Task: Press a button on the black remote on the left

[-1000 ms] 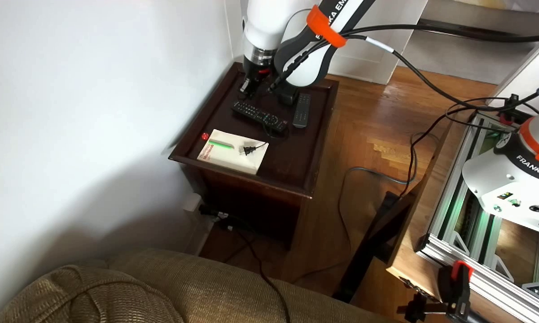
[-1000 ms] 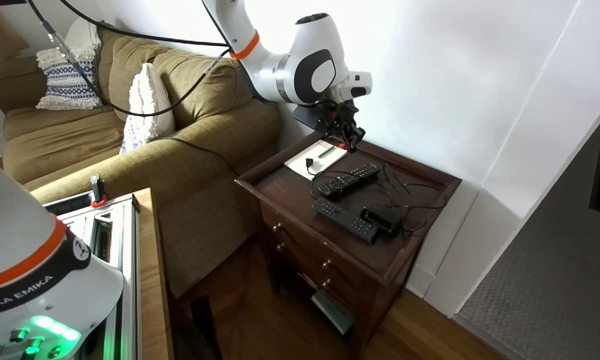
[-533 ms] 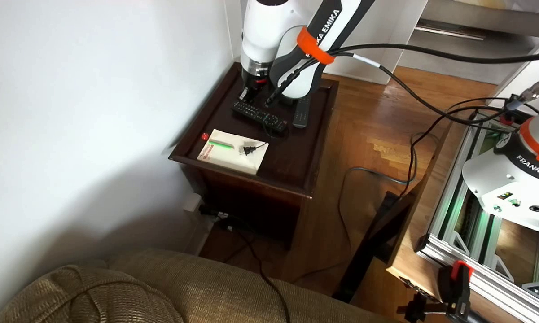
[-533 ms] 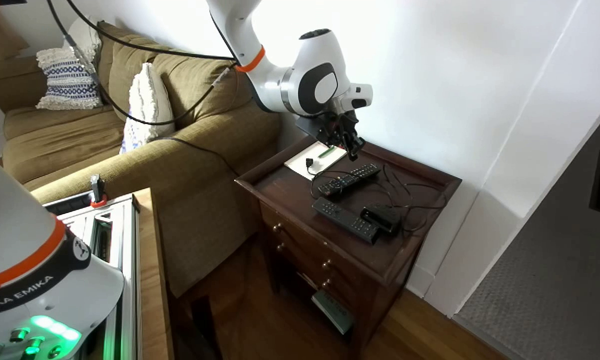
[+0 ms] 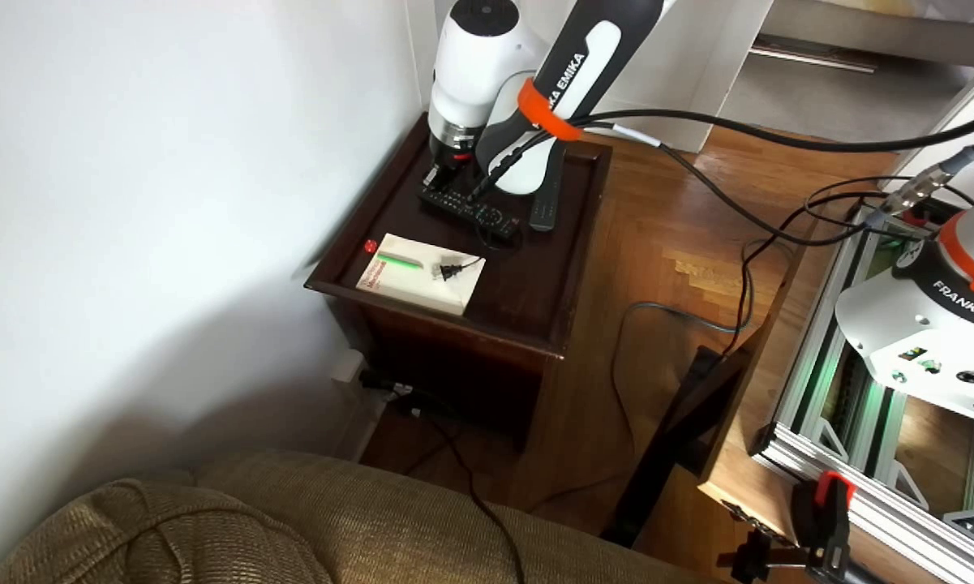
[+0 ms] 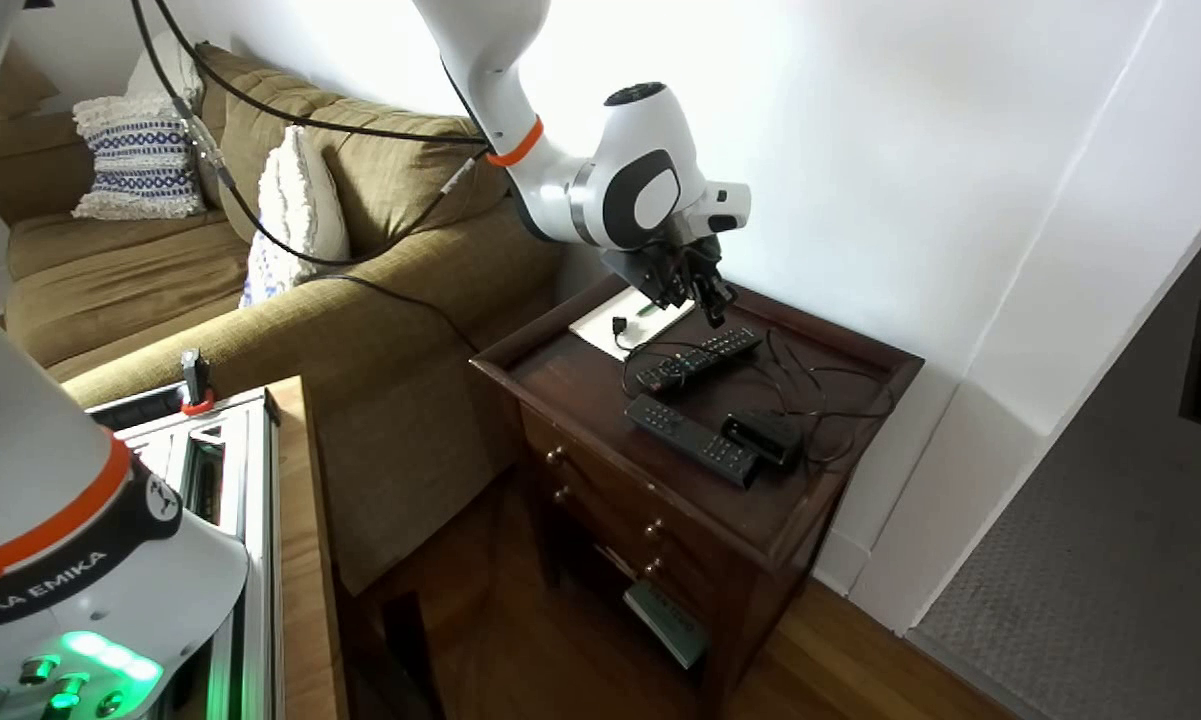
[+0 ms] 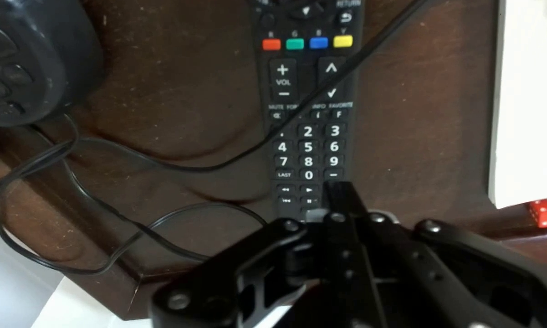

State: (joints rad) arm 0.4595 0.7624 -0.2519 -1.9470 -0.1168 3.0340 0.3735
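Observation:
The black remote (image 5: 470,212) lies on the dark wooden side table, on the left in this exterior view. It also shows in an exterior view (image 6: 698,360) and in the wrist view (image 7: 308,157), with white numbers and coloured buttons. A thin black cable crosses over it. My gripper (image 7: 340,184) is shut and empty, fingers together. In the wrist view its tips overlap the remote's lower right edge, just below the dash button, and hide part of its end. In an exterior view the gripper (image 6: 717,318) appears a little above the remote's far end.
The broader dark remote (image 6: 692,440) lies beside a black device (image 6: 763,436) with cables. A white book (image 5: 422,284) with a green pen and a plug, and a red die (image 5: 371,246), lie nearby. The table has a raised rim, with a wall (image 6: 860,150) behind.
My arm and gripper have moved down, closer to the black remote's far end. The remotes, the book and the black device have not moved.

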